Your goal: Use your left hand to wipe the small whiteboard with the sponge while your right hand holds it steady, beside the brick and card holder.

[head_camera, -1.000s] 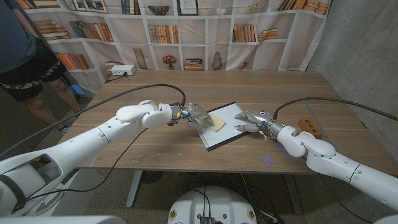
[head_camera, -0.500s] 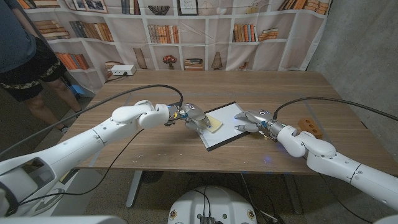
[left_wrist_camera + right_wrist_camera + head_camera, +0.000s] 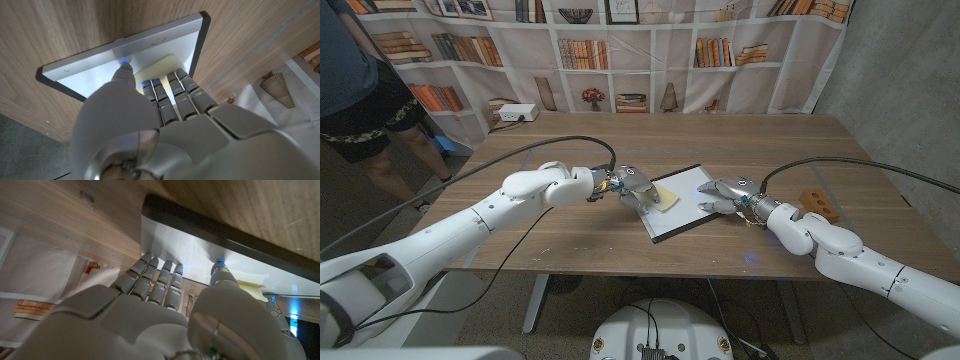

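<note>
The small whiteboard [image 3: 680, 200] with a dark frame lies tilted at the table's middle. My left hand [image 3: 632, 187] presses the pale yellow sponge [image 3: 663, 198] onto the board's left part. In the left wrist view the fingers [image 3: 172, 97] cover most of the sponge [image 3: 162, 64] on the whiteboard [image 3: 100, 67]. My right hand [image 3: 728, 193] rests its fingertips on the board's right edge. The right wrist view shows those fingers [image 3: 155, 282] on the whiteboard [image 3: 200, 247], with the sponge [image 3: 250, 287] beyond. The brick [image 3: 817, 203] lies on the table's right, behind my right forearm.
A person [image 3: 360, 80] stands at the table's far left corner. A white box [image 3: 516, 114] sits at the table's back left edge. Bookshelf backdrop behind the table.
My left hand with the sponge has slid slightly left and back right on the board. The right hand has stayed on the board's edge.
</note>
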`<control>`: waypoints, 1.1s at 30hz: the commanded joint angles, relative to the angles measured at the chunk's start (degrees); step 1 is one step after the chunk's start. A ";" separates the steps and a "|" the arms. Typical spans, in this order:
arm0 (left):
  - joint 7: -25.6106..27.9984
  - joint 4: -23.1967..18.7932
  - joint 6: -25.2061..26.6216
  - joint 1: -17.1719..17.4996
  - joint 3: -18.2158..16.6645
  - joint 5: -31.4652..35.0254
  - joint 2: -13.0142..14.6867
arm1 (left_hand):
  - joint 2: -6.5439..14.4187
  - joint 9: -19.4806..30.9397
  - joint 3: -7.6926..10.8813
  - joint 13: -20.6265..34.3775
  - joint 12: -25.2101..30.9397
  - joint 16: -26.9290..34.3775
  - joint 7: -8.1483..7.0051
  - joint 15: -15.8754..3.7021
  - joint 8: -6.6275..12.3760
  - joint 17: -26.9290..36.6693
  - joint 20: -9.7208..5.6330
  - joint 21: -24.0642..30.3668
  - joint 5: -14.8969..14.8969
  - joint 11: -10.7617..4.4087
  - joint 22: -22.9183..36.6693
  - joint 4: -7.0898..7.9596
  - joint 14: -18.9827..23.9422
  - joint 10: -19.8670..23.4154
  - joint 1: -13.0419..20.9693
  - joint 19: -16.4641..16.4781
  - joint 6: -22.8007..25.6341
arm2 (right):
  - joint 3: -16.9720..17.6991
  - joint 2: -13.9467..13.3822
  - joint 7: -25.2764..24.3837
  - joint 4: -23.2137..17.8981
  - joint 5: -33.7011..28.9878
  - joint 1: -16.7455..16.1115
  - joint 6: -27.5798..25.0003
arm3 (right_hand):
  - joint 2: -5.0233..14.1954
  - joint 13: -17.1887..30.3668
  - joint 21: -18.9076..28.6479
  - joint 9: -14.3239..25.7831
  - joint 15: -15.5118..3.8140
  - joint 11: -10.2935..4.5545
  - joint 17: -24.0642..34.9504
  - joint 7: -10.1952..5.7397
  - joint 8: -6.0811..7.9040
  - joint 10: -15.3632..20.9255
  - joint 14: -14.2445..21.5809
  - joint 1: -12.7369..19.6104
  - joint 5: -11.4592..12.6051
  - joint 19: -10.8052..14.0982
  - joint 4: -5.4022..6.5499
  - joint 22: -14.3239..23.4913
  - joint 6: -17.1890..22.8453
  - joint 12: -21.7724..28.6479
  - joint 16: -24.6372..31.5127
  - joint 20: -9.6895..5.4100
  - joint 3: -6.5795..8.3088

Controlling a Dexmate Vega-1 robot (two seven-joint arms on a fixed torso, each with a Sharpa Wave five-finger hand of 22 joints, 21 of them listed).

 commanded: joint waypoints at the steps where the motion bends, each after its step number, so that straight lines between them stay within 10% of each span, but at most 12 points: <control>1: 1.85 3.63 -1.67 -3.48 1.95 1.09 -3.53 | -0.06 0.07 -0.46 0.17 0.29 0.53 0.40 -4.59 0.17 0.25 -1.77 -0.22 -0.24 0.00 0.21 1.14 -0.12 0.20 -1.70 -0.16 0.49 | 0.79 -0.67 0.00 -0.59 0.52 -0.49 0.26 | -0.20 0.24 0.33 0.28 -4.54 0.56 0.02 0.12 -0.09 0.47 0.22 -0.21 -0.12 0.28 -0.02 0.23 0.47 0.26 0.10 -4.28 0.35; 20: 6.26 12.57 -6.04 -11.43 7.76 4.94 -9.51 | -0.23 0.08 -0.74 0.15 0.32 0.56 0.26 -4.61 0.16 0.23 -1.68 -0.27 -0.15 0.04 0.20 1.62 -0.16 0.22 -2.69 -0.19 0.50 | 0.97 -0.18 -0.21 -0.69 0.70 -0.92 -0.50 | -0.20 0.24 0.33 0.28 -4.48 0.58 0.02 0.12 -0.09 0.50 0.18 -0.29 -0.14 0.30 -0.03 0.23 0.50 0.25 0.09 -4.30 0.38; 33: 4.77 8.23 -4.64 -8.98 6.35 2.76 -5.46 | -0.42 0.08 -0.63 0.14 0.37 0.56 0.14 -4.77 0.14 0.16 -1.70 -0.31 -0.05 -0.12 0.19 1.35 -0.09 0.33 -2.42 -0.22 0.42 | 0.83 -0.07 -0.02 -1.02 0.84 -1.22 -1.32 | -0.19 0.25 0.32 0.28 -4.46 0.62 0.01 0.11 -0.10 0.49 0.22 -0.33 -0.15 0.28 -0.03 0.23 0.47 0.23 0.10 -4.28 0.40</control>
